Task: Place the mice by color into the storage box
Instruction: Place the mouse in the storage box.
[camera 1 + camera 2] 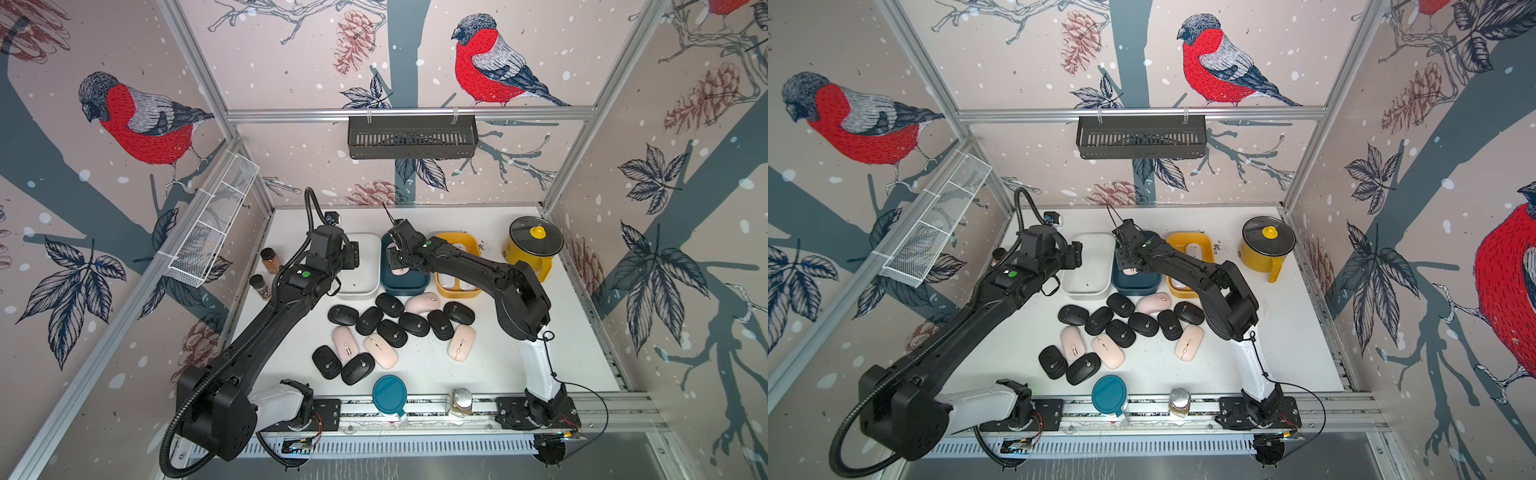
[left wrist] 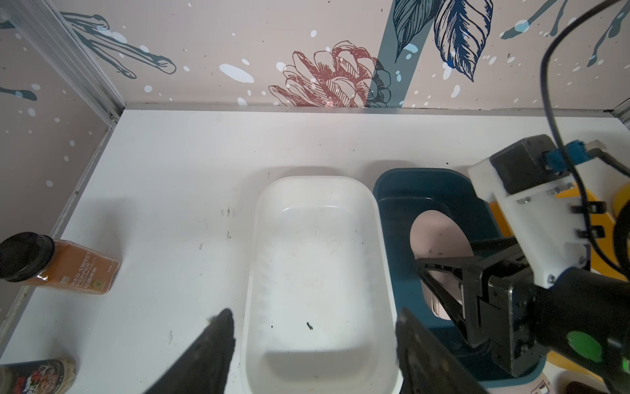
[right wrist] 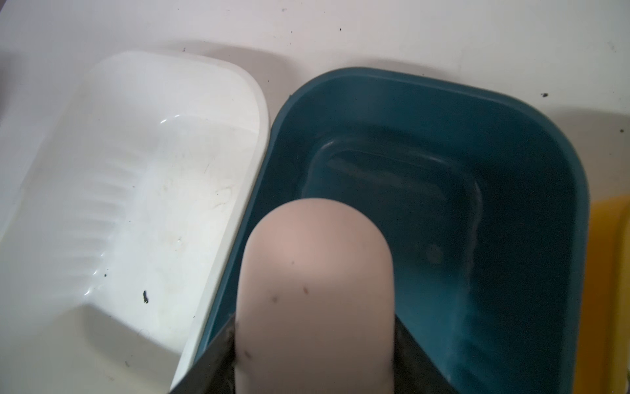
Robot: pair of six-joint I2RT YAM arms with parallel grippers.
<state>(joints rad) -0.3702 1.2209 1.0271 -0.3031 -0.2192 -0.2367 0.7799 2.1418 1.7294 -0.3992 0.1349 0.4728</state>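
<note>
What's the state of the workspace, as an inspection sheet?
Surface: white table, few dark specks.
Job's things: nine black mice, four pink mice loose; white mice in yellow box; white box without mice; pink mouse held over teal box.
Clutter: three jars, teal disc, yellow pot.
Tools: left tool open, empty, over white box; right tool shut on pink mouse.
Cables: conduit arching over left arm; thin cable by right arm's base.
Surroundings: bird-print walls, black basket on back rail, wire basket on left wall.
</note>
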